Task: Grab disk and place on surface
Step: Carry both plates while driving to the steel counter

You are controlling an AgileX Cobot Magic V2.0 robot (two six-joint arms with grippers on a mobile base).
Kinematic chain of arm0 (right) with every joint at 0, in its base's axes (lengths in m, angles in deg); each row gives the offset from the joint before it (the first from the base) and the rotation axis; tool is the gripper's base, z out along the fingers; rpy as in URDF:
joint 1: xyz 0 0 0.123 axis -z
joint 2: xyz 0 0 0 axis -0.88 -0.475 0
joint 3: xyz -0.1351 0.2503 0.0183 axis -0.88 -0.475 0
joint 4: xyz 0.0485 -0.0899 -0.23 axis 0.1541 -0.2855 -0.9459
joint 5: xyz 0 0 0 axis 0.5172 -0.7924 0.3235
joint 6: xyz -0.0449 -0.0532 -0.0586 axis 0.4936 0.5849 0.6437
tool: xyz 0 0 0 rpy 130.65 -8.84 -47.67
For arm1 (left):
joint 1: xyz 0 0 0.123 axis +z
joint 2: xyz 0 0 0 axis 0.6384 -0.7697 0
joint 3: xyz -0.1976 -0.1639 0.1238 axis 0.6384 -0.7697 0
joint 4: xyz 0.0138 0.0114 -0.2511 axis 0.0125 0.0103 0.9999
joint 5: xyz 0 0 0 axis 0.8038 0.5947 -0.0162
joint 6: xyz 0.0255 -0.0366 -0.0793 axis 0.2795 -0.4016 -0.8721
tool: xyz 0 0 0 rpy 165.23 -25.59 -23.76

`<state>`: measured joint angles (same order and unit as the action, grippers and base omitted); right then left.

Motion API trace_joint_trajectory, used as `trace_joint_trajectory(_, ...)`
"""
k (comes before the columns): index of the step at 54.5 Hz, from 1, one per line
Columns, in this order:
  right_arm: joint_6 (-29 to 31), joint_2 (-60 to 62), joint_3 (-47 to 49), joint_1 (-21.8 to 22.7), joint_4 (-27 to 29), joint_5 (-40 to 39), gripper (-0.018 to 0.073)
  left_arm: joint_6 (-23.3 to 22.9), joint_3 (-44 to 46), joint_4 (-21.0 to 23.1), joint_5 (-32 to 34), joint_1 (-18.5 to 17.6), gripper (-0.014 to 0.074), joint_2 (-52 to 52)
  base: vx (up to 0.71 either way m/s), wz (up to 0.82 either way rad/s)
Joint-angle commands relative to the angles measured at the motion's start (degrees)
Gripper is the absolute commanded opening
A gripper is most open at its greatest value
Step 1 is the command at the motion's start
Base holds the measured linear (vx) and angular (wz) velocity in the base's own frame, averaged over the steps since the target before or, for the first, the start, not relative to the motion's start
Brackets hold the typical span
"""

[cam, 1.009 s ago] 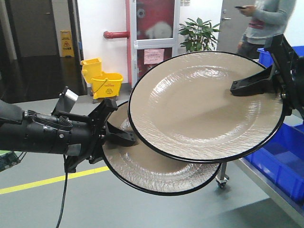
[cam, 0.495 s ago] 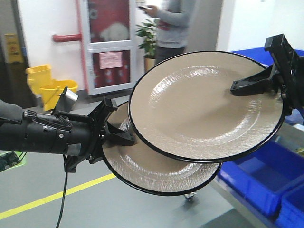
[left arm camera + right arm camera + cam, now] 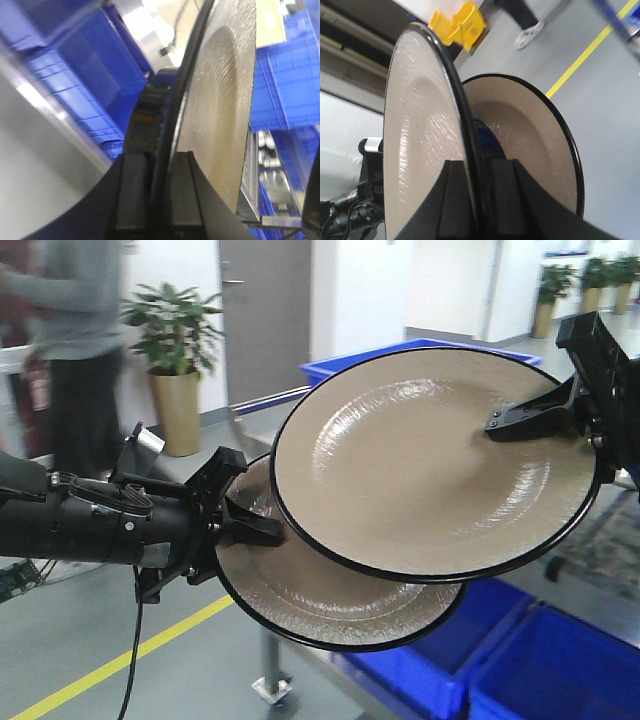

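I hold two beige disks with black rims, both off the ground. The upper disk [image 3: 430, 460] faces the camera, and my right gripper [image 3: 495, 425] is shut on its right rim. The lower disk [image 3: 310, 600] sits partly hidden behind it, with my left gripper [image 3: 270, 532] shut on its left rim. In the left wrist view the fingers [image 3: 134, 180] pinch the disk [image 3: 220, 110] edge-on. The right wrist view shows the held disk [image 3: 420, 125] edge-on, with the other disk [image 3: 530, 135] behind. The dark grey tabletop with tape lines is out of view.
Blue bins [image 3: 540, 660] stand low on the right behind a metal frame on a caster [image 3: 272, 687]. A person [image 3: 70, 360] and a potted plant [image 3: 175, 350] are at the back left. A yellow line [image 3: 120, 665] crosses the grey floor.
The whole background has swept to the left, bringing blue bins, a door and the plant with it. Both arms and their disks keep the same pose in the frame.
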<state>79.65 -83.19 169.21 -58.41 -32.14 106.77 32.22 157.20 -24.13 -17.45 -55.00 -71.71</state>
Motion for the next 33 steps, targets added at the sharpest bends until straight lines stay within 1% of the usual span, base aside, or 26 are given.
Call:
trace_joint_trajectory(1, -0.47, 2.04, 2.37, 0.17, 6.00, -4.54, -0.0005, -0.58, 2.11, 6.10, 1.91, -0.23, -0.0001, 3.13, 0.36, -0.59)
trace_joint_trajectory(33, -0.47, 2.04, 2.37, 0.17, 6.00, -4.54, -0.0005, -0.58, 2.11, 6.10, 1.90, -0.18, -0.0001, 3.13, 0.32, -0.63)
